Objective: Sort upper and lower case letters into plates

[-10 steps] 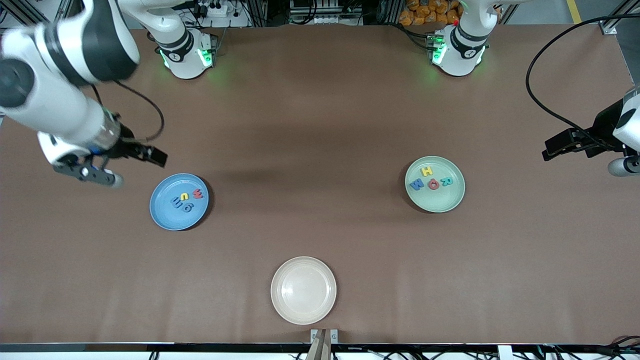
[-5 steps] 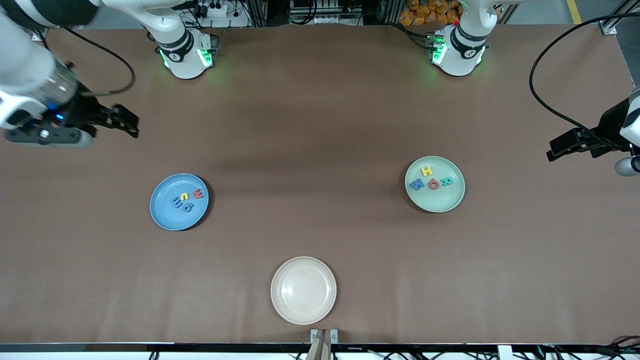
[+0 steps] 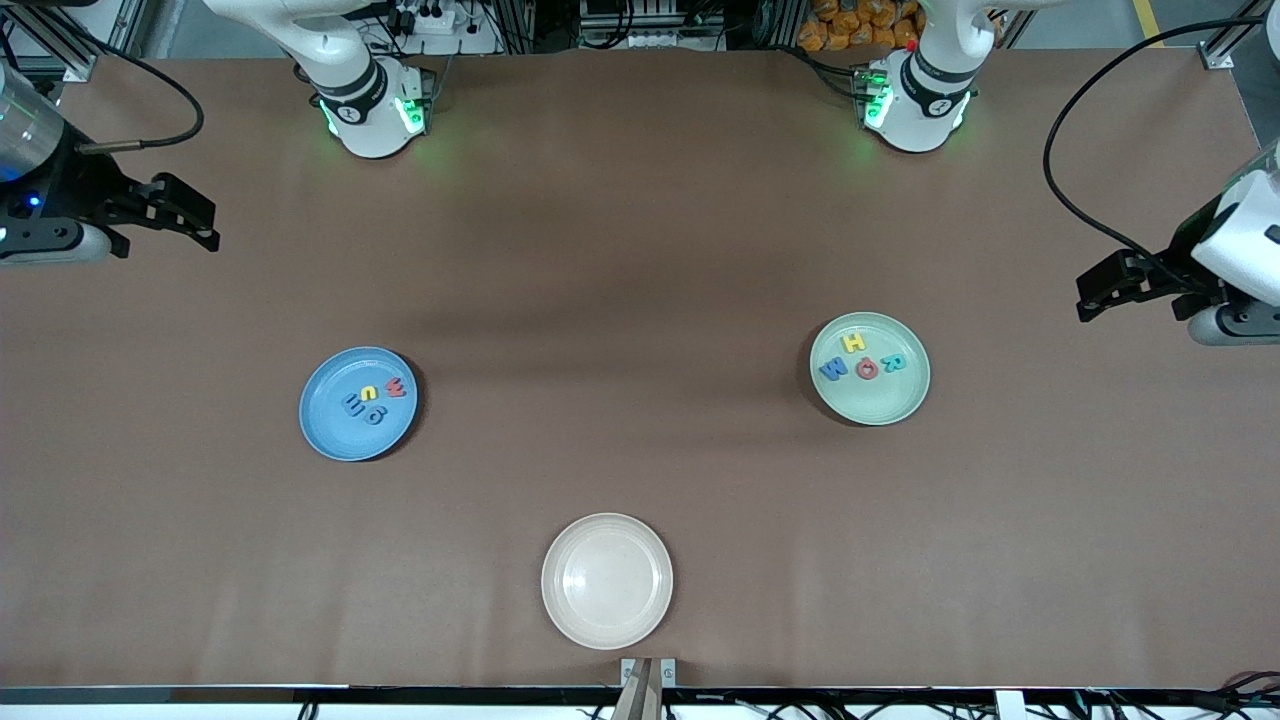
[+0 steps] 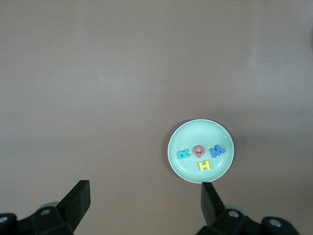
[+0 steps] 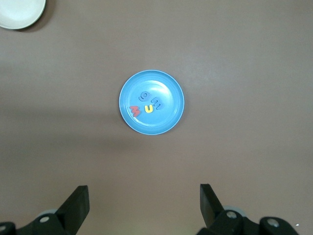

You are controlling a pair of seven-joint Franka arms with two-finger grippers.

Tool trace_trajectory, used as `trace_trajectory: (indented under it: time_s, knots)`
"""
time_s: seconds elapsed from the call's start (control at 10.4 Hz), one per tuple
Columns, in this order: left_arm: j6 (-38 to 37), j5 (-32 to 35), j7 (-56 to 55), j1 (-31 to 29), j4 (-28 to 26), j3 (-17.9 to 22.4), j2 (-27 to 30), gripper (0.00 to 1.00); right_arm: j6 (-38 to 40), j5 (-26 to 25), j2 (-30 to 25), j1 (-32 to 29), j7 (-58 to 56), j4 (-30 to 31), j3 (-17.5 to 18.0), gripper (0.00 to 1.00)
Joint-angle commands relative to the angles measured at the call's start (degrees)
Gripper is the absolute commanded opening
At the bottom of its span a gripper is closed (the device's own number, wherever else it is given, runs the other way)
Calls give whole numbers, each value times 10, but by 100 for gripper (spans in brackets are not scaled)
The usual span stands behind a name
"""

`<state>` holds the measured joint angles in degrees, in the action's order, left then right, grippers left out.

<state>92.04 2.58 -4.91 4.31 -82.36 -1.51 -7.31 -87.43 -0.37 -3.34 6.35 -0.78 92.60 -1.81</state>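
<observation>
Both hands spread and bare, right hand (image 3: 185,215) and left hand (image 3: 1105,290) over opposite table (image 3: 640,250) ends.

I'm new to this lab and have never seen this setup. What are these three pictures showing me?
Two robot arms stand at a brown table. The big picture looks down from a high camera facing them; the other two come from cameras on each arm's wrist.

The right gripper and the left gripper are both open, hold nothing, and wait over bare table at their own ends.

A blue plate holds four small letters; the right wrist camera looks down on it. A pale green plate holds four more, H, R, Q and M; the left wrist camera sees it. A cream plate, nearest the front camera, holds no letters.
</observation>
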Motion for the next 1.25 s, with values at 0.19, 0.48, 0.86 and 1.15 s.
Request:
trace_trajectory:
  time_s: [0.19,0.48,0.86,1.15]
  knots:
    - [-12,10,47,-4,19,0,-6,100,16,4,-6,-1,-15,-1,-3,100]
    - [-15,10,47,-3,19,0,-6,100,16,6,-7,0,-15,-1,-3,100]
    - [-15,10,47,-4,19,0,-6,100,16,11,-7,0,-15,-1,-2,100]
    - [-15,10,47,-2,19,0,-6,100,14,11,-7,0,-16,-1,-1,100]
